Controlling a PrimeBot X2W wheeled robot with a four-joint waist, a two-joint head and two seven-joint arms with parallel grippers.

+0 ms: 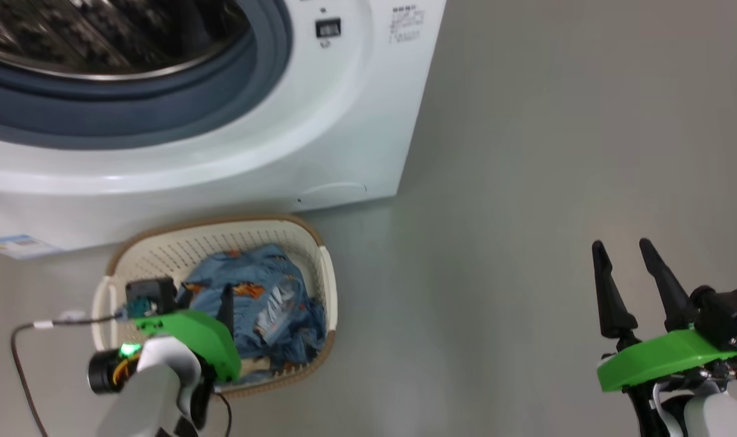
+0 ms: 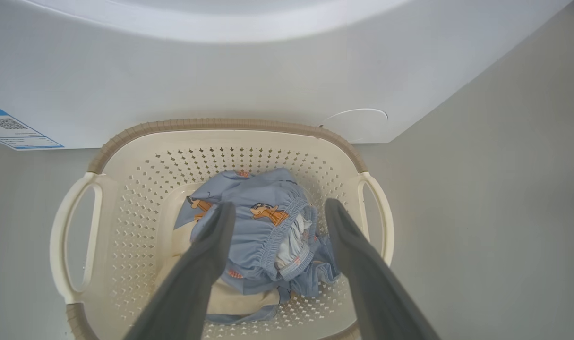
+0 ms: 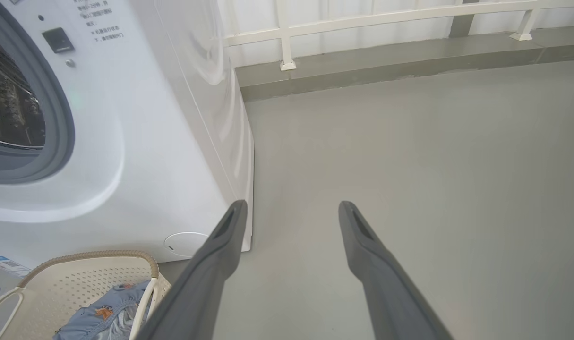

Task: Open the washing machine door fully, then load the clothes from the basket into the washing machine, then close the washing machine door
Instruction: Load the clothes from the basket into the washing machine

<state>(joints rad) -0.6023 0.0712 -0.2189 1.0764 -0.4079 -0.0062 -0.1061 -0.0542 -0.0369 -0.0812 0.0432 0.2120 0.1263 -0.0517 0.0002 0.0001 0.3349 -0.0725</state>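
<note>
Near: left pincer, fingers apart, pointing down into the basket, one finger on each side of the clothes; cannot tell if they touch. Light blue printed garment on top, cream garment beneath. The right pincer, fingers apart and holding nothing, is over the bare grey floor, well apart from the basket.

Basket stands on the floor just in front of the washing machine, below its uncovered drum and grey-blue gasket. Blue label low on the machine front.

Far: raised ledge, white railing.
</note>
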